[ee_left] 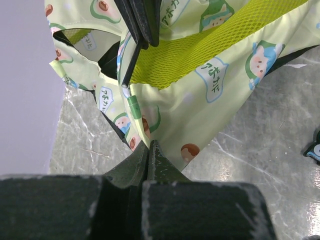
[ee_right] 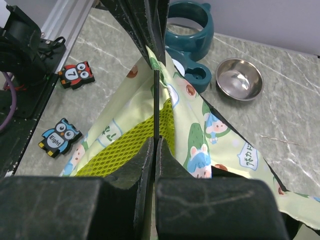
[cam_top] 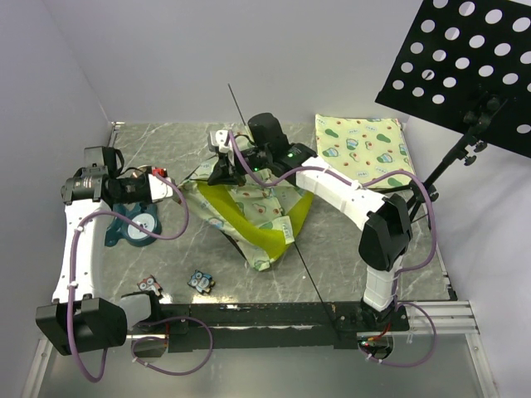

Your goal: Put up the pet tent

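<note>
The pet tent (cam_top: 257, 217) lies collapsed mid-table: cream-green avocado-print fabric, lime mesh panel, black base edge. My left gripper (cam_top: 172, 189) is shut on the tent's left corner; in the left wrist view (ee_left: 148, 146) the fabric (ee_left: 200, 90) runs into the closed fingertips. My right gripper (cam_top: 224, 170) is at the tent's far edge, shut on a thin black pole (cam_top: 304, 264) that crosses the tent diagonally. In the right wrist view (ee_right: 156, 142) the pole (ee_right: 156, 100) rises from between the closed jaws over the mesh (ee_right: 125, 145).
A flat mat (cam_top: 362, 151) of similar print lies at the back right. A teal feeder stand (cam_top: 133, 224) (ee_right: 187, 35) and steel bowl (ee_right: 239, 79) are left of the tent. Two owl tiles (cam_top: 149, 286) (cam_top: 201, 282) lie near the front. A perforated black stand (cam_top: 465, 58) overhangs the right.
</note>
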Tool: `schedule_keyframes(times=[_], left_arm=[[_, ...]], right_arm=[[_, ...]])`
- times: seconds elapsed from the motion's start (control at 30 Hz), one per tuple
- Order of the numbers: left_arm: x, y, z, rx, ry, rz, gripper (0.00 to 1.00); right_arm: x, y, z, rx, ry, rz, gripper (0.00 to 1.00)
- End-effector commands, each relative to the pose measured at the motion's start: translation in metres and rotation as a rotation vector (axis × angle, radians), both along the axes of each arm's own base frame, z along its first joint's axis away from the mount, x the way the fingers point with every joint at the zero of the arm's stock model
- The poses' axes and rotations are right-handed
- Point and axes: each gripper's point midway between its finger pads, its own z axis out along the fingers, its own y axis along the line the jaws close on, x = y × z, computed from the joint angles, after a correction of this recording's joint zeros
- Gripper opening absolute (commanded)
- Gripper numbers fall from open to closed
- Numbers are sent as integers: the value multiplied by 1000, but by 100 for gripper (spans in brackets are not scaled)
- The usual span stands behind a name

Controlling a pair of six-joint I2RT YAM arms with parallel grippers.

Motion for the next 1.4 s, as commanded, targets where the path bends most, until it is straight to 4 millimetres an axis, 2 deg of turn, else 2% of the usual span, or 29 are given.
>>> schedule_keyframes(times=[0.0, 0.8, 0.93, 1.17, 1.37], left_arm=[[-1, -3, 11, 16, -74, -38, 1], [2, -5, 12, 12, -63, -48, 1], [2, -5, 12, 12, -55, -49, 2], [4, -8, 6, 33, -32, -55, 2], [9, -10, 5, 47, -26, -49, 4]], right_arm=[[4, 5, 16, 16, -39, 0, 0], [2, 12, -8, -45, -55, 26, 0], [2, 14, -5, -43, -62, 22, 0], [4, 19, 12, -8, -75, 12, 0], [1, 21, 8, -29, -94, 30, 0]])
